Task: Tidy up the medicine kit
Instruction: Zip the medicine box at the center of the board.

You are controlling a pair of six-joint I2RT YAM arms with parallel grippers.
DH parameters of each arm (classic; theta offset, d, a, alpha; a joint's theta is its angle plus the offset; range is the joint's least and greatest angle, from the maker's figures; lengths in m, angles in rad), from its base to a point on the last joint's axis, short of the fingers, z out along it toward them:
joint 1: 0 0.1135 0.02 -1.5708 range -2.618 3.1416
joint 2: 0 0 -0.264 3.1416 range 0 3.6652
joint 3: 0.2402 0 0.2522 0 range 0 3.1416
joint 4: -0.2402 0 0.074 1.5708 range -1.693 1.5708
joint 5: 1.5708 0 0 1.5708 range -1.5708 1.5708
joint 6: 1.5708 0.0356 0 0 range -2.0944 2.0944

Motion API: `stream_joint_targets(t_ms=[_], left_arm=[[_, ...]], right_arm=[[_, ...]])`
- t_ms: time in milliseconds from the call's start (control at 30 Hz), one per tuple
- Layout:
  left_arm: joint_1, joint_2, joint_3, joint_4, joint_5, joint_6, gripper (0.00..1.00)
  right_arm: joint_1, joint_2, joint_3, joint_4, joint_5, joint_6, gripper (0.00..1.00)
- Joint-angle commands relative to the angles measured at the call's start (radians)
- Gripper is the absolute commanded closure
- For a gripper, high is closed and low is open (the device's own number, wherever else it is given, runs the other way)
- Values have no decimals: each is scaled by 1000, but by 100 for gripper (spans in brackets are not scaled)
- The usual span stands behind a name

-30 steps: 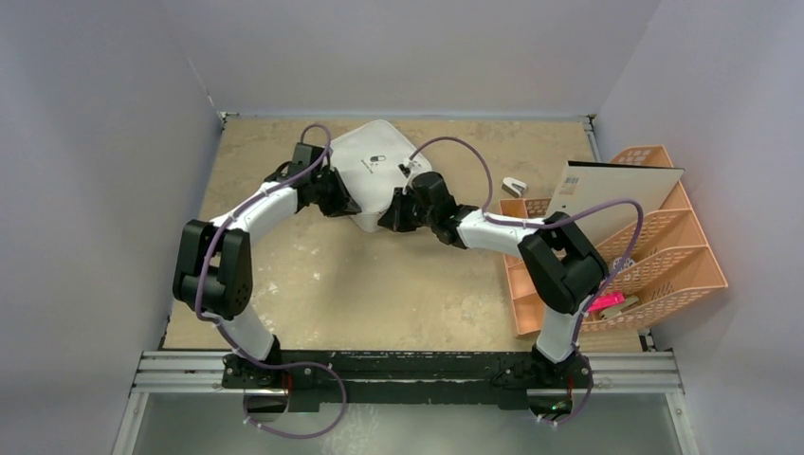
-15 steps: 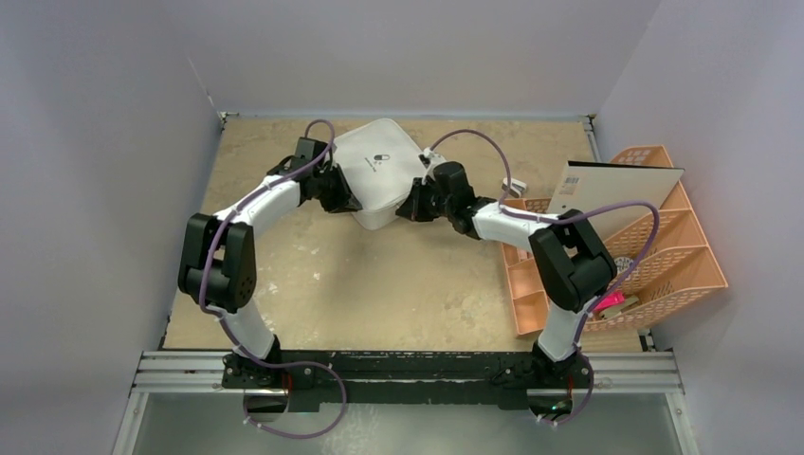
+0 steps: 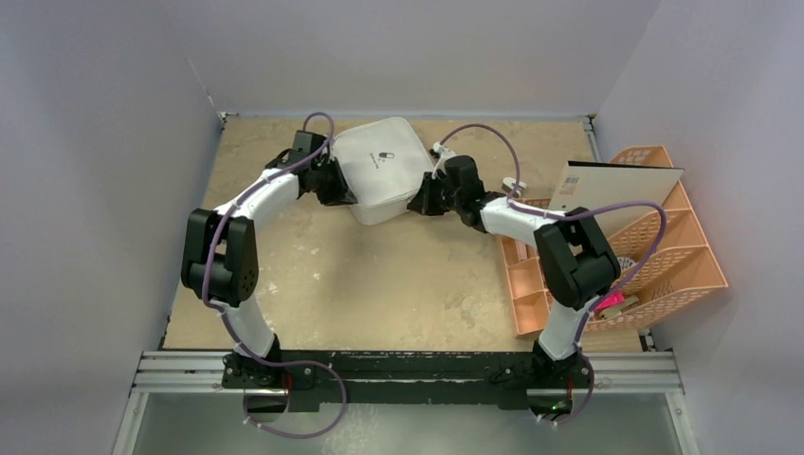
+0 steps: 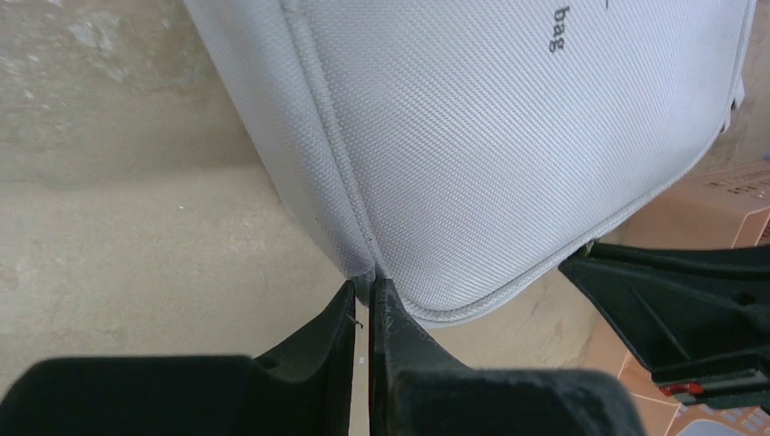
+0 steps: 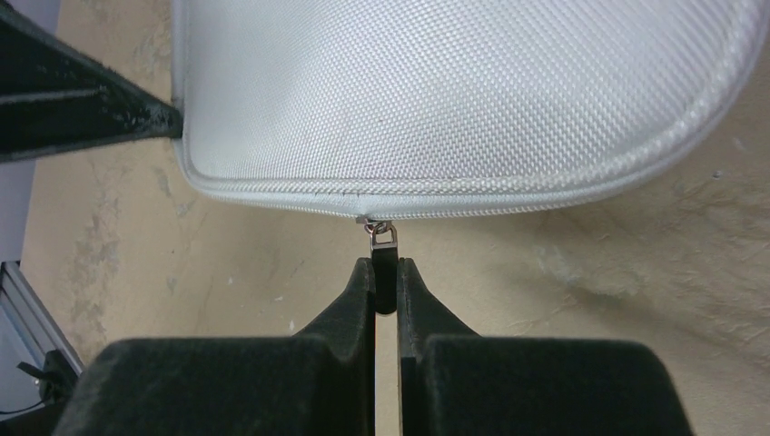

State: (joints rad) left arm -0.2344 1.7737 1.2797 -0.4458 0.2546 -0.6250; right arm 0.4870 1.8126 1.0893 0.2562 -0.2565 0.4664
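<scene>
**Both claws clenched at opposite edges of the medicine kit**

The medicine kit (image 3: 384,171) lies toward the far middle of the worktop (image 3: 379,284), between the two arms. It is a white, rounded-rectangular case. The wrist views show its shell as woven fabric with a piped seam. A small dark pill logo (image 3: 381,157) sits on the lid, and the left wrist view catches the printed word "bag" (image 4: 562,29).

The left claw (image 3: 339,187) meets the kit's left side. Seen close, the left claw (image 4: 363,286) is clenched, with only a thin slit between its fingers. The tips press at the point where the piping reaches the kit's lower rim. I cannot tell whether any fabric is pinched between them.

The right claw (image 3: 420,201) is at the kit's right near edge. Its own camera shows it clamped on the zipper pull (image 5: 382,234). The dark tab is gripped between the fingertips, and the small metal ring links it to the slider on the zipper line (image 5: 472,211). The zipper appears closed along the stretch in view.

A peach lattice organizer (image 3: 683,256) stands at the right edge of the worktop, well apart from the kit. A white card (image 3: 616,190) leans across its top.
</scene>
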Motion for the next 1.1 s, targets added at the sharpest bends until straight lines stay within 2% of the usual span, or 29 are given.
stream_joint_targets(t_ms=[0,233,267,400,500,600,767,1067], left_arm=[[126,33,57,-69,-146,111,100],[318,-92,71,-67,-47,124,100],[328,-113,70,-70,-36,120,96],[331,-210,-6,-24,80,58,67],[307,-277,-151,109,192,-48,58],[245,-282,-225,161,246,-104,57],[98,-255,-279,222,201,-167,56],[58,-196,-352,387,184,-261,55]], right_arm=[[48,-14,28,-110,55,-20,100],[200,12,41,-62,81,108,100],[213,16,40,-47,85,128,100],[265,23,47,-4,110,184,100],[282,26,58,-6,136,185,100],[282,20,52,-2,164,186,100],[282,17,47,0,171,185,100],[282,29,49,10,153,196,100]])
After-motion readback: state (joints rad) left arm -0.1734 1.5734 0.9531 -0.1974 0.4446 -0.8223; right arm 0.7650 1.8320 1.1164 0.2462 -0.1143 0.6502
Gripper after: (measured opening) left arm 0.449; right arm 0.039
